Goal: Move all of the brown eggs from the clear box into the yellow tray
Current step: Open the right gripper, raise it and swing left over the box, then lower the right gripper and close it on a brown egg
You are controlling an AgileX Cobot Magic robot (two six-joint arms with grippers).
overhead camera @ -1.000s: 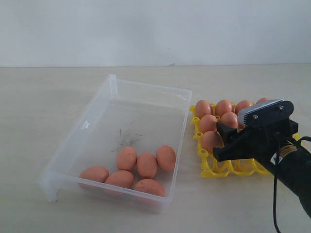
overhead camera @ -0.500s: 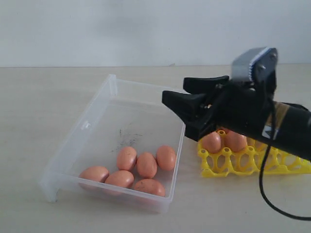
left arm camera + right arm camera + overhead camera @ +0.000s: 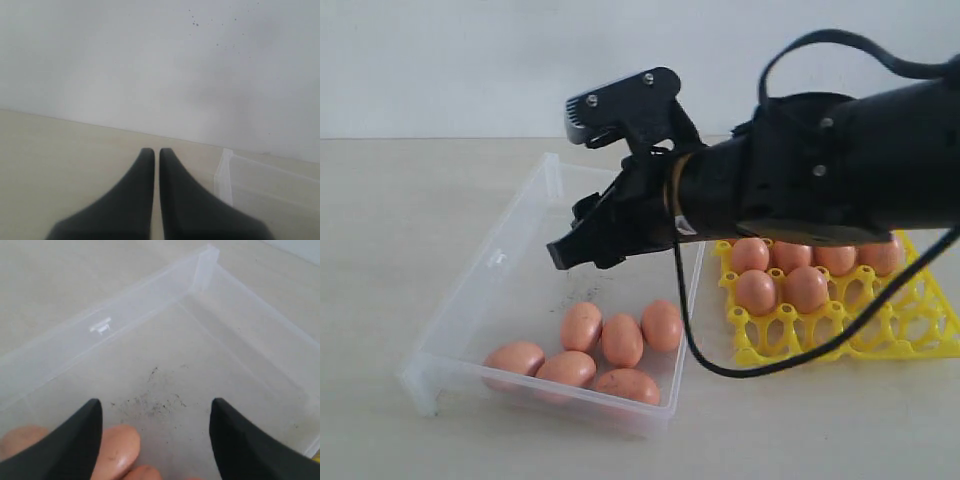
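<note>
Several brown eggs (image 3: 622,340) lie clustered at the near end of the clear box (image 3: 510,262). Several more fill cups of the yellow tray (image 3: 920,330) to its right, but none in the front row. My right gripper (image 3: 575,245) reaches across from the right and hangs open and empty above the box's middle. In the right wrist view its jaws (image 3: 156,407) stand wide over the scuffed box floor (image 3: 150,400), with an egg (image 3: 117,450) beside one finger. My left gripper (image 3: 154,152) is shut and empty, held high, away from the box.
The box and tray stand side by side on a pale wooden table (image 3: 410,200) before a white wall. The right arm's black body and cable (image 3: 820,170) cover the tray's far rows. The left arm does not show in the exterior view.
My right arm has swung left, from low over the yellow tray to above the clear box, with its jaws still open and empty. The eggs in the box have not moved.
</note>
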